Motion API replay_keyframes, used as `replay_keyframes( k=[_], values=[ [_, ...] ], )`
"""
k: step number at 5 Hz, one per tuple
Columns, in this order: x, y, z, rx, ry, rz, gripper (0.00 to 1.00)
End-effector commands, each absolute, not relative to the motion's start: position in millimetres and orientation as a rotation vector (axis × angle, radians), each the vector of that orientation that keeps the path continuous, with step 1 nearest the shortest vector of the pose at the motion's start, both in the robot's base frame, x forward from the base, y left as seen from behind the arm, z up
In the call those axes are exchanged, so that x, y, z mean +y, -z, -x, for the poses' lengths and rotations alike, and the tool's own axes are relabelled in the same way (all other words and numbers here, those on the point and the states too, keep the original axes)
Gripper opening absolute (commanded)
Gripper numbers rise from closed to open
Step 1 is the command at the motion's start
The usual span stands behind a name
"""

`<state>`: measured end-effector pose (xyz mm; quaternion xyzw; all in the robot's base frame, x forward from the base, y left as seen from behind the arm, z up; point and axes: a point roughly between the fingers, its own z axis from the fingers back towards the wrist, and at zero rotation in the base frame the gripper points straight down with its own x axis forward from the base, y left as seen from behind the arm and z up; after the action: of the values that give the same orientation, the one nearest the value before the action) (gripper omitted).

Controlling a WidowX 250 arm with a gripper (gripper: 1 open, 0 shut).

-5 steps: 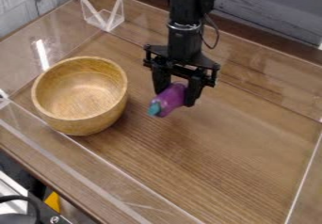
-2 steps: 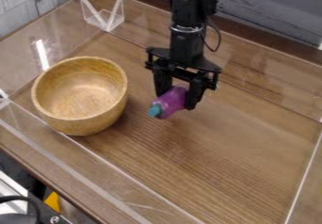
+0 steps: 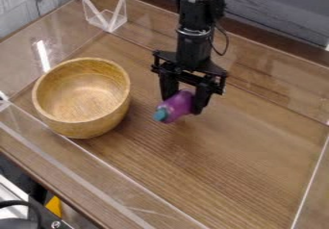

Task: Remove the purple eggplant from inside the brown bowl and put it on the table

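Note:
The purple eggplant [image 3: 178, 106] is clamped between the black fingers of my gripper [image 3: 187, 102], which is shut on it and points straight down. Its teal stem cap pokes out to the lower left, close above the table [image 3: 232, 165]. The brown bowl [image 3: 81, 98] stands to the left of the gripper, well apart from it, with a pale inside that holds nothing.
Clear acrylic walls [image 3: 77, 185] run along the table's edges, and a folded clear acrylic piece [image 3: 106, 13] stands at the back left. Open wood surface lies in front and to the right of the gripper.
The gripper with the eggplant has drifted very slightly to the right; the bowl has stayed put.

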<state>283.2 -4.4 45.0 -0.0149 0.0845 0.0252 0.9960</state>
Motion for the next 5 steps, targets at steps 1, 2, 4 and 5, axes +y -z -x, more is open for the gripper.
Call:
replay_keyframes(
  k=[1,2,4,5],
  values=[
    [-6.2,-58.3,-293.1,0.119,-0.043,0.035,0.0],
    [-6.2,-58.0,-292.9,0.125,-0.041,0.037,0.0],
    [-14.4,-48.3,-278.8,0.14,-0.012,0.041,0.0],
    [-17.5,-41.6,-275.0,0.148,-0.006,0.041,0.0]
  ],
)
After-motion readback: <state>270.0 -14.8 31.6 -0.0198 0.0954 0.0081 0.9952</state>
